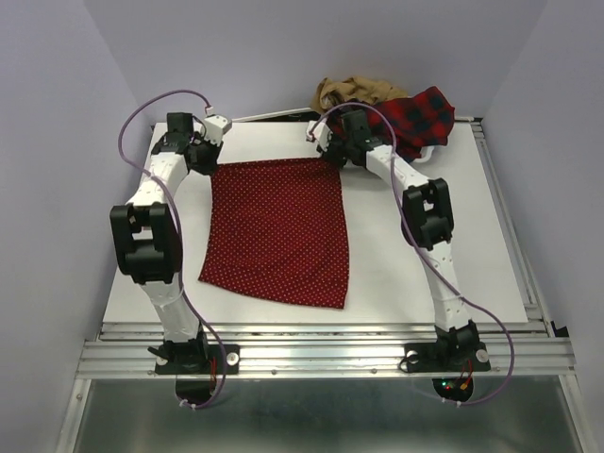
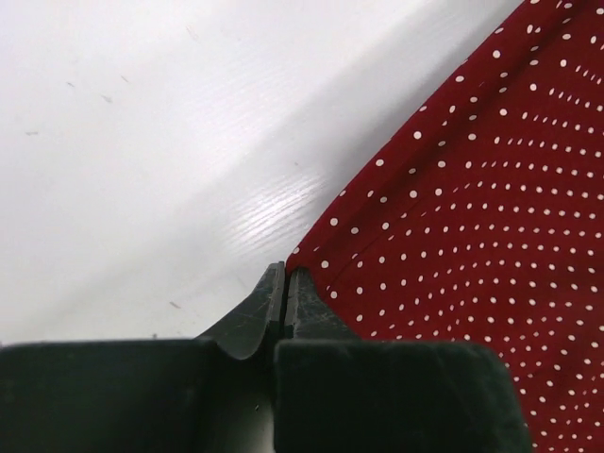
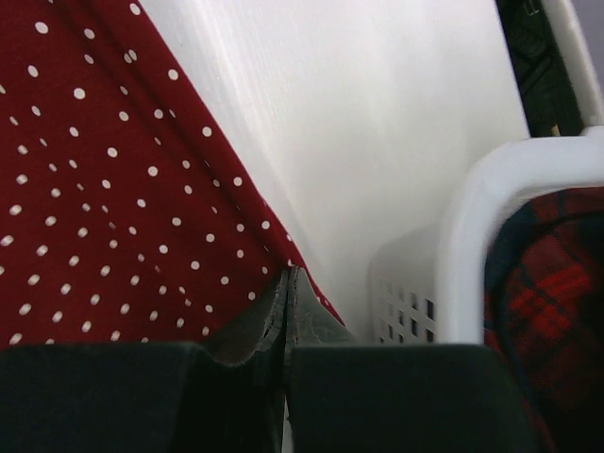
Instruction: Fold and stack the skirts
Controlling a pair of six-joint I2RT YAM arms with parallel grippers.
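Note:
The red skirt with tiny white dots [image 1: 276, 229] lies spread flat on the white table. My left gripper [image 1: 215, 160] is shut on its far left corner; in the left wrist view the closed fingertips [image 2: 285, 276] pinch the skirt's corner [image 2: 472, 217]. My right gripper [image 1: 330, 157] is shut on the far right corner; in the right wrist view the closed tips [image 3: 289, 276] sit on the skirt's edge [image 3: 104, 189]. The red-and-black plaid skirt [image 1: 423, 118] and the tan-brown skirt [image 1: 354, 92] lie bunched in the basket at the back right.
The white mesh basket [image 3: 472, 245] stands right beside my right gripper, with the plaid cloth [image 3: 552, 293] inside it. Its rim [image 1: 274, 117] shows along the table's far edge. A metal rail [image 1: 321, 354] runs along the near edge.

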